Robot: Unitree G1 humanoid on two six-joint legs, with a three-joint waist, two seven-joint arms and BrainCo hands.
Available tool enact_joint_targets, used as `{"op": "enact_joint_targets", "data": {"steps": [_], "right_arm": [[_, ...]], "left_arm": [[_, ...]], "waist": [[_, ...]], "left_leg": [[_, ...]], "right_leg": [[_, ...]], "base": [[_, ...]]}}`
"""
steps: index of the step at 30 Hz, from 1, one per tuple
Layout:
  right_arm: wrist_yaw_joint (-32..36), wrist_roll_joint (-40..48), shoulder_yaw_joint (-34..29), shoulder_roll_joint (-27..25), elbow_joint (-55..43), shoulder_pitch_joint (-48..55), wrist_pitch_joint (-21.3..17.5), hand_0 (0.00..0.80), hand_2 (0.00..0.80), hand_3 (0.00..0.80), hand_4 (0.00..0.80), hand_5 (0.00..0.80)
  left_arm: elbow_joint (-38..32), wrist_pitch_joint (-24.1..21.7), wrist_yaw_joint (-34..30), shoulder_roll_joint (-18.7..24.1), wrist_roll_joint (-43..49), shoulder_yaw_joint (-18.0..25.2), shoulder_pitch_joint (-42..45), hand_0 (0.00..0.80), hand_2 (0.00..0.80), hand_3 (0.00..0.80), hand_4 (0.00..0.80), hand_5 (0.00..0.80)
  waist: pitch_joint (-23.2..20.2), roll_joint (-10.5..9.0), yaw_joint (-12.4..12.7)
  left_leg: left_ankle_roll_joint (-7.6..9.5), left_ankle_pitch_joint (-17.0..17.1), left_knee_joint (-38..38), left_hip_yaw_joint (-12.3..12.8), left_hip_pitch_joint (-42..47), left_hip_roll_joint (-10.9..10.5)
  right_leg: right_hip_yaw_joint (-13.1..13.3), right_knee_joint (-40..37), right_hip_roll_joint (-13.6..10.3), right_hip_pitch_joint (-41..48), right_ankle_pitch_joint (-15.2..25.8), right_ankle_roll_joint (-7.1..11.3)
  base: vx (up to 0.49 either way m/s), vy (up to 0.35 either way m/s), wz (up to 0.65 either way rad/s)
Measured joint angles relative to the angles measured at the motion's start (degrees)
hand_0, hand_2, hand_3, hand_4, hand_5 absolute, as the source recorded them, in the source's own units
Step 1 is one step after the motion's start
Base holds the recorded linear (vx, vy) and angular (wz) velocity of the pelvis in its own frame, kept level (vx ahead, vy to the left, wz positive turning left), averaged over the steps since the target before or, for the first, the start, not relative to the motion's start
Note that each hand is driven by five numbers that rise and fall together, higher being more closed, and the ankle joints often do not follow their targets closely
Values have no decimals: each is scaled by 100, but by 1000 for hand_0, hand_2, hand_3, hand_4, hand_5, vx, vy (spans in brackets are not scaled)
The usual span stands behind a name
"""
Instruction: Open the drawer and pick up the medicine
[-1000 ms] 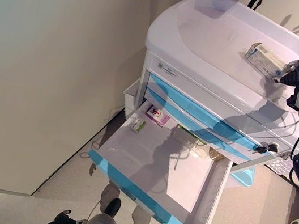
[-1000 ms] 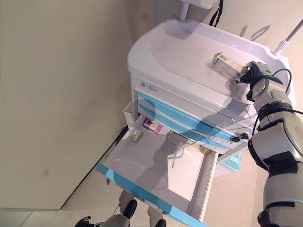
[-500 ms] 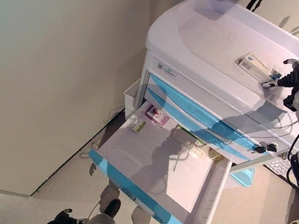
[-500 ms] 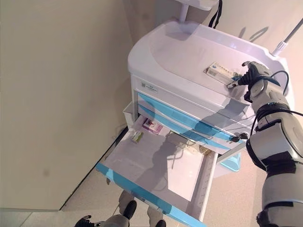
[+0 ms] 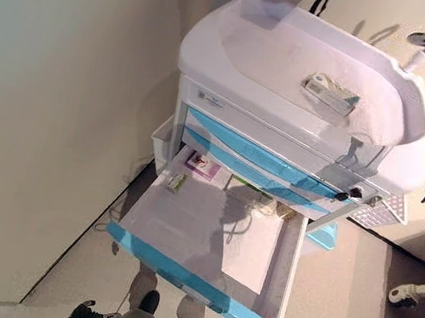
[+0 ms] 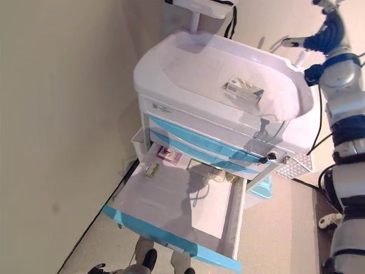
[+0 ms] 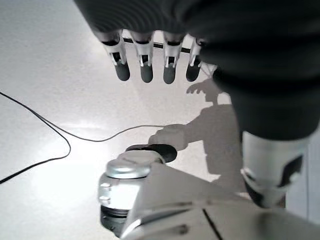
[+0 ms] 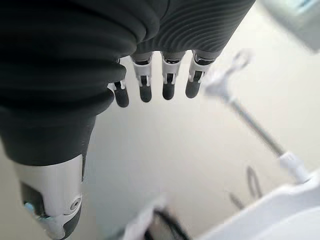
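A white medicine box [image 5: 330,94] lies flat on the white cart's top [image 5: 256,45], near its right side. My right hand [image 6: 324,39] hovers high above the cart's far right corner, well clear of the box, and its fingers [image 8: 155,89] are straight and hold nothing. The bottom drawer [image 5: 190,281], with a blue front, stands pulled out. Inside it lie a small green pack [image 5: 174,180], a pink box [image 5: 201,165] and more packs [image 5: 264,203] at the back. My left hand [image 5: 85,316] hangs low by the floor, its fingers [image 7: 146,69] relaxed and empty.
Keys [image 5: 351,195] hang from the lock on the cart's right front. A wire basket [image 5: 375,212] is fixed to the cart's right side. A beige wall [image 5: 51,99] runs close along the left. Two shut blue drawers [image 5: 261,161] sit above the open one.
My right hand let go of the medicine box, leaving it flat on the cart top, and rose up and away to the right. The camera has also shifted.
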Motion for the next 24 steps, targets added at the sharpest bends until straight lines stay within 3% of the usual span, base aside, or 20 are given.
{"op": "enact_joint_targets", "data": {"steps": [6,11,13,14,18,21,24], "right_arm": [[-251,586,-1226,-6,-397,1396,-82,0,0,0,0,0],[-543,721,-2087,203,-1072,3001,-165,0,0,0,0,0],[-639,721,-2522,464,-1351,3766,-193,0,0,0,0,0],[-686,714,-2785,720,-1477,4233,-264,0,0,0,0,0],[-732,701,-2988,1180,-1513,5104,-261,0,0,0,0,0],[-768,657,-3098,1451,-1528,5425,-245,0,0,0,0,0],[-951,319,-3421,2118,-1542,5916,-313,0,0,0,0,0]], "left_arm": [[55,3,24,-60,3,252,177,0,0,0,0,0],[30,7,55,-218,36,266,275,0,0,0,0,0],[6,0,71,-240,194,265,315,0,0,0,0,0],[-46,2,100,-236,239,266,329,0,0,0,0,0],[-134,-4,102,-244,252,270,347,0,0,0,0,0],[-180,-26,103,-276,274,270,351,0,0,0,0,0],[-181,-42,103,-335,448,265,323,0,0,0,0,0]], "waist": [[-34,122,-255],[-185,458,-541],[-210,543,-532],[-212,580,-646],[-143,671,-696],[-85,755,-792],[24,884,-845]], "left_leg": [[42,-77,-3,434,144,68],[75,-136,-3,706,213,89],[71,-177,-5,827,254,117],[65,-187,-6,930,264,136],[54,-225,-9,1189,277,185],[39,-264,-30,1289,275,206],[41,-269,-29,1360,288,219]], "right_leg": [[413,4,31,-3,88,-17],[654,-2,56,-50,173,-45],[780,-2,60,-53,178,-38],[877,-1,91,-93,203,-50],[1125,-2,132,-212,248,-36],[1154,-2,120,-273,284,-24],[1230,-6,127,-290,300,-34]], "base": [[-28,37,-39],[-20,38,-29],[-27,40,-35],[-18,21,-31],[-26,31,-42],[-25,40,-24],[2,30,-12]]}}
